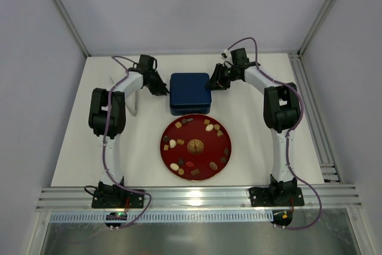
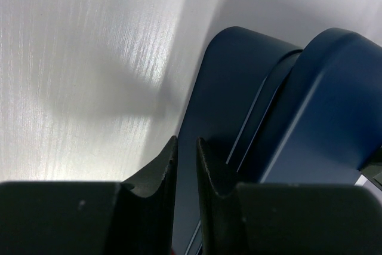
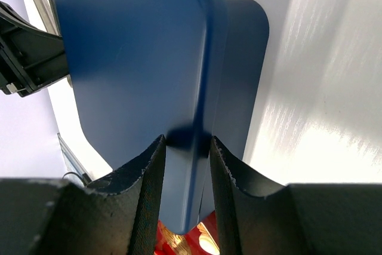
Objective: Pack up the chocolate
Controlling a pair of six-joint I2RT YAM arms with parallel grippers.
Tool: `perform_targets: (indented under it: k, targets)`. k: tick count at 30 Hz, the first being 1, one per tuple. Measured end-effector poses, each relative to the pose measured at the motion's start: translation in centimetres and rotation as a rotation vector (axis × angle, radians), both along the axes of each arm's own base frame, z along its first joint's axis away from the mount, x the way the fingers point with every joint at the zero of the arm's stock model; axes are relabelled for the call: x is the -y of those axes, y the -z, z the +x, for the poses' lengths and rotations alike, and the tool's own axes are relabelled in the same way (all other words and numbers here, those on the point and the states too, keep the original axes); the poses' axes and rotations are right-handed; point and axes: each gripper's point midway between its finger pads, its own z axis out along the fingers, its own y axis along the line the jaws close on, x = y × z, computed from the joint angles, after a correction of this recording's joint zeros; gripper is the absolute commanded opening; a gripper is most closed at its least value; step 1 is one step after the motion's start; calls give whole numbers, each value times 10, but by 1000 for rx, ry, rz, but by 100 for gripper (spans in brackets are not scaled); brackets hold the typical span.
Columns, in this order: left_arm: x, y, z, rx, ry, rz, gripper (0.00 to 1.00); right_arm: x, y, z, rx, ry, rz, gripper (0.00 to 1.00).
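Gripping lid (image 3: pixel 137 58) – R hand (image 3: pixel 187 140) | L hand (image 2: pixel 186 140) at box (image 2: pixel 239 88), grip unclear | chocolate (image 1: pixel 209 128) on plate (image 1: pixel 206 150) – well apart

Looks like a robotics laboratory, more exactly a closed test cell. Shown by plain pale panels (image 1: pixel 179 4) on the left, right and far sides, held in aluminium profiles (image 1: pixel 61 10); by a plain white table (image 1: pixel 77 159); by a left arm (image 1: pixel 107 114) and a right arm (image 1: pixel 280 108) bolted to a slotted metal rail (image 1: pixel 197 197) at the near edge, with purple cables (image 1: pixel 105 153) along them.
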Motion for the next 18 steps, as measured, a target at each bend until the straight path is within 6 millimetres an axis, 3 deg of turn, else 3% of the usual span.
perform_targets:
  k: [18]
  targets:
    - [-1,1,3,2,-5,8,17,-5,4,-4,22,-45,-56,37]
